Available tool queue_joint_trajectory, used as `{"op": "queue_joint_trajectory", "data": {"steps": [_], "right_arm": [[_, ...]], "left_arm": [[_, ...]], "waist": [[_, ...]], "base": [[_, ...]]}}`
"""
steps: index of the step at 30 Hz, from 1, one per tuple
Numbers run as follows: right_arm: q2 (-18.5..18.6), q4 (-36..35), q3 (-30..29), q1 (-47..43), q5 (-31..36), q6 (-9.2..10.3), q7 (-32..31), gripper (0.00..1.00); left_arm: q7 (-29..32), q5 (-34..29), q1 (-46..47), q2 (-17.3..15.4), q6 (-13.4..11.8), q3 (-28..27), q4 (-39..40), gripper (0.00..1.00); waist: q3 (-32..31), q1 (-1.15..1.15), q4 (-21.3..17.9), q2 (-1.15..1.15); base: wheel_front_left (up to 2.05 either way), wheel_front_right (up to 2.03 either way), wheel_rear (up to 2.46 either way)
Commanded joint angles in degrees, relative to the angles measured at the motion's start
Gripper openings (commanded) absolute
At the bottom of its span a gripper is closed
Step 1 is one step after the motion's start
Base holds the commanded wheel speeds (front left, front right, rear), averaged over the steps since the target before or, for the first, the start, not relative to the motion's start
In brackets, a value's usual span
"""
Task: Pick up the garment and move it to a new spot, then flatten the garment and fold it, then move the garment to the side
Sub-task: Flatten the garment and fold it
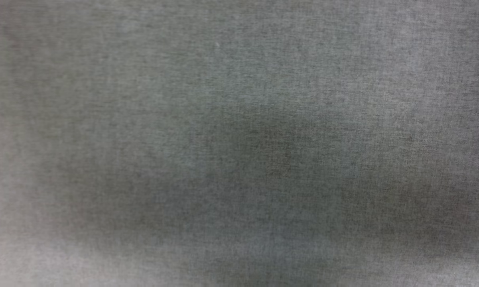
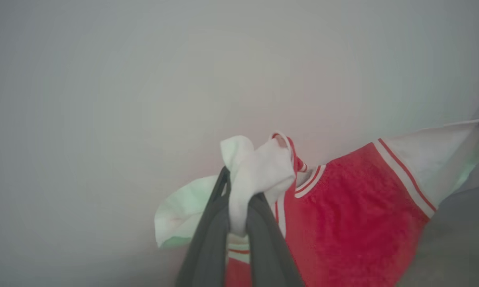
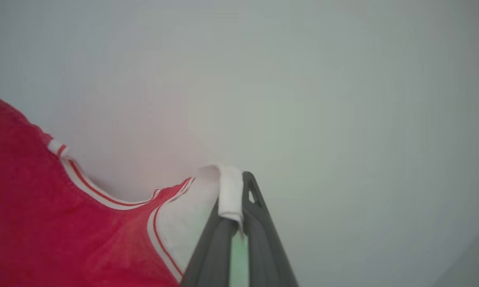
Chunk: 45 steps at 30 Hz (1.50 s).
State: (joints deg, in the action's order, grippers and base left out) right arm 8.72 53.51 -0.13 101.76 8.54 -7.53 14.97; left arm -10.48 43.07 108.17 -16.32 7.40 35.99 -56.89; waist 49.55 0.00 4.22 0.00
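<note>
Plainly, left gripper point(image 2: 241, 187) and right gripper point(image 3: 235, 191) each clamp the garment point(image 2: 343, 211) by white cloth, hem cut off.

- One garment point(image 2: 351, 215) is counted, a red jersey shirt seen in both wrist views.
- Two white sleeves are counted on it in the left wrist view: one bunched up point(image 2: 263, 171) and one drawn out sideways point(image 2: 434, 159).
- Two striped bands in red and white are counted in the right wrist view: one along the neckline point(image 3: 91, 189) and one where a sleeve joins the body point(image 3: 159, 235).
- Two grippers are counted: the left gripper point(image 2: 239, 191) and the right gripper point(image 3: 233, 187).
- Four dark fingers point(image 2: 207, 239) are counted in all, two on each gripper.
- One grey woven surface point(image 1: 239, 143) is counted in the head view.
</note>
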Motion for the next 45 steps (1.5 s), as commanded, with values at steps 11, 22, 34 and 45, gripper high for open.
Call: {"op": "queue_joint_trajectory", "data": {"steps": [11,22,34,45], "right_arm": [[6.7,-3.6,17.5,-18.6,-18.1,0.08,0.2,0.0],[22.9,-26.3,26.2,-52.6,-30.8,0.07,0.0,0.0],[28.2,-48.2,12.2,-90.5,-27.9,0.09,-6.9,0.0],[26.8,-60.8,2.8,-110.4,-27.3,0.1,-14.5,0.0]], "left_arm": [[8.1,9.3,-19.6,-8.5,0.0,10.8,9.2,0.0],[7.1,19.2,-48.5,-21.0,-1.6,13.8,26.2,0.0],[-1.1,29.4,-80.4,-33.5,-16.0,10.2,48.5,0.0],[-4.3,34.5,-99.8,-38.0,-26.0,6.6,64.1,0.0]], "waist": [[-18.1,0.0,-0.3,0.0],[-31.7,0.0,-0.6,0.0],[-35.6,0.0,-1.6,0.0],[-34.8,0.0,-1.3,0.0]], "base": [[0.0,0.0,0.0],[0.0,0.0,0.0],[0.0,0.0,0.0],[0.0,0.0,0.0]]}}
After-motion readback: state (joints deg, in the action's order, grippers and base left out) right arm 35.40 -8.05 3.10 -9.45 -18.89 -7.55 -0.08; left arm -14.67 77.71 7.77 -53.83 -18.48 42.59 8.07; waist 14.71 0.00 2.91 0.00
